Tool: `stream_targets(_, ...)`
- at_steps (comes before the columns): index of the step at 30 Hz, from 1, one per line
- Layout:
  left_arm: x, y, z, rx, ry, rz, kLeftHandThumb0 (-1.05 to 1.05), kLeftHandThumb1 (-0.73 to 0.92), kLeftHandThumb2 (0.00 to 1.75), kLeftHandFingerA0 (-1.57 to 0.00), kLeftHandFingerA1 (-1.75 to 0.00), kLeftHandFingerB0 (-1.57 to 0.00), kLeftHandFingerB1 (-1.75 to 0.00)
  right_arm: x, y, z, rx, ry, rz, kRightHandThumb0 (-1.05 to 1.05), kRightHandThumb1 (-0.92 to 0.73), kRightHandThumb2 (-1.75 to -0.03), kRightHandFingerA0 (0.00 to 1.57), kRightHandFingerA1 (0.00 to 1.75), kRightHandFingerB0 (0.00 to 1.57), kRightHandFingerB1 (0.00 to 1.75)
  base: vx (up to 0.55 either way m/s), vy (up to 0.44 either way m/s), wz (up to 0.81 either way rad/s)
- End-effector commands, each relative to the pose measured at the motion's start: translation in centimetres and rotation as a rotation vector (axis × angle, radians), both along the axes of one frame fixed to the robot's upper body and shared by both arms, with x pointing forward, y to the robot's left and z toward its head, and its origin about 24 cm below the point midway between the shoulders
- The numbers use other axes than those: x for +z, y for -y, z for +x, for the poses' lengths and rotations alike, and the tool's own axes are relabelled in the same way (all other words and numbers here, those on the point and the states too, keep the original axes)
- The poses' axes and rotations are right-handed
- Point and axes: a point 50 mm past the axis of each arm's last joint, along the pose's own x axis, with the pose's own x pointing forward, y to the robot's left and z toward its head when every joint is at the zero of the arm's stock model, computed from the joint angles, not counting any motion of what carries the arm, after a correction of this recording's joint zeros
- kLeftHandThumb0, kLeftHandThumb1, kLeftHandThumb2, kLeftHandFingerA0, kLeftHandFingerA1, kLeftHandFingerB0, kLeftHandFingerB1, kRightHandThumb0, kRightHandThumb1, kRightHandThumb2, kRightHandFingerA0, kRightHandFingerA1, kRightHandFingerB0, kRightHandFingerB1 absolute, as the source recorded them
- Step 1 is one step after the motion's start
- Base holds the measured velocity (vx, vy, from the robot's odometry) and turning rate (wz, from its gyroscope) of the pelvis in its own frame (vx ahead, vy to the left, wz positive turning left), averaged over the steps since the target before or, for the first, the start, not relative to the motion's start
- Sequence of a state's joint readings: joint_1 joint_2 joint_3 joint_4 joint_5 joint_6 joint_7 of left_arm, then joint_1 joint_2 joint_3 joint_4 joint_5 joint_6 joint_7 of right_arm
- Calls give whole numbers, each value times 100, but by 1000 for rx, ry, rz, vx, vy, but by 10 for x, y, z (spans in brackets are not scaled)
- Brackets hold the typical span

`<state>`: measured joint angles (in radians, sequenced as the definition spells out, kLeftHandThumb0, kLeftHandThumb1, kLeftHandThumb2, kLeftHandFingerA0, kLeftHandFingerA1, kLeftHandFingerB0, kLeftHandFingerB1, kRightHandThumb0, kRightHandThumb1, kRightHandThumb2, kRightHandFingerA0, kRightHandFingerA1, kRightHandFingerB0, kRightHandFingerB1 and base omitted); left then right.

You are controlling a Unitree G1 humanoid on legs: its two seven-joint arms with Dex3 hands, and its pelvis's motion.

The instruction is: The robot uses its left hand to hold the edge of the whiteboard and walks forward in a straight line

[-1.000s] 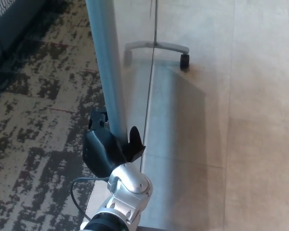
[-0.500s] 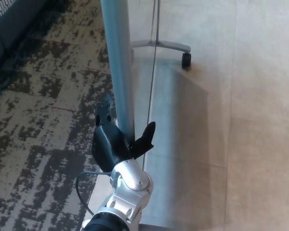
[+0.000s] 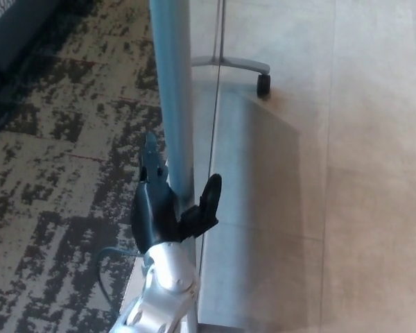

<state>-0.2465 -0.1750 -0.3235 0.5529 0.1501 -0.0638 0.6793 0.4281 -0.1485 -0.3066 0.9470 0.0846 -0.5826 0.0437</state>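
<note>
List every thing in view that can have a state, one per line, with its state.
left hand: open at the whiteboard's edge, with fingers on both sides of the frame.
whiteboard: upright, not held.
caster wheel: down on the smooth floor, at the end of its leg.
cable: slack, looping beside the forearm.
right hand: not in view.

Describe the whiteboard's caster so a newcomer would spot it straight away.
Start at the tall grey whiteboard edge by the open left hand. A curved grey leg runs right from it over the pale floor; the caster is the small black wheel at its tip, the only wheel in view.
</note>
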Motion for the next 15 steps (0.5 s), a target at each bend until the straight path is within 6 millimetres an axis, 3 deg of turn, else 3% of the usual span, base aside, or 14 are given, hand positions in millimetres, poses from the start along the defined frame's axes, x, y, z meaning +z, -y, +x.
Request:
stream_targets(1, -7, -47, -59, -232, -106, 129, -105, 64, 104, 0, -33, 0, -16, 2, 3, 3, -13, 8, -39, -45, -53, -56, 52, 67, 43, 35, 0, 0, 0)
stream_targets(2, -7, -53, -69, -237, -121, 138, -105, 67, 107, 0, -28, 0, -14, 3, 3, 3, -12, 14, -43, -51, -41, -79, 44, 67, 36, 48, 0, 0, 0)
stream_targets(3, -8, -62, -84, -244, -142, 153, -105, 67, 107, 0, -28, 0, -14, 5, 5, 3, -10, 24, -49, -51, -41, -79, 44, 67, 36, 48, 0, 0, 0)
stream_targets(4, -7, -62, -85, -247, -144, 152, -105, 67, 107, 0, -28, 0, -14, 5, 5, 3, -10, 24, -49, -51, -41, -79, 44, 67, 36, 48, 0, 0, 0)
stream_targets(5, -12, -73, -112, -253, -173, 158, -105, 62, 104, 0, -27, 0, -8, 5, 5, 3, -4, 22, -55, -47, -54, -57, 37, 56, 43, 34, 0, 0, 0)
stream_targets(6, -15, -84, -146, -268, -209, 161, -105, 62, 104, 0, -27, 0, -8, 6, 6, 2, 3, 20, -62, -47, -54, -57, 37, 56, 43, 34, 0, 0, 0)
stream_targets(8, -13, -86, -153, -274, -221, 160, -105, 62, 104, 0, -27, 0, -8, 6, 6, 2, 4, 20, -63, -47, -54, -57, 37, 56, 43, 34, 0, 0, 0)
stream_targets(9, -14, -92, -184, -275, -274, 171, -105, 60, 103, 0, -26, 0, -8, 5, 6, 4, -25, 26, -34, -53, -42, -81, 47, 69, 34, 48, 0, 0, 0)
stream_targets(11, -15, -97, -219, -260, -312, 134, -105, 62, 103, 0, -25, 0, -11, 6, 7, 6, -19, 31, -55, -51, -41, -79, 45, 66, 35, 48, 0, 0, 0)
stream_targets(12, -14, -100, -234, -240, -327, 104, -105, 62, 100, 0, -22, 0, -4, 6, 8, 6, -9, 29, -66, -52, -42, -79, 53, 71, 36, 48, 0, 0, 0)
stream_targets(13, -13, -109, -264, -189, -361, 62, -105, 61, 102, 0, -24, 0, -1, 7, 9, 8, 3, 25, -72, -51, -41, -80, 48, 70, 33, 48, 0, 0, 0)
stream_targets(15, -14, -116, -276, -171, -397, 55, -105, 61, 102, 0, -23, 0, 0, 7, 10, 9, 10, 23, -70, -52, -41, -79, 42, 65, 35, 48, 0, 0, 0)
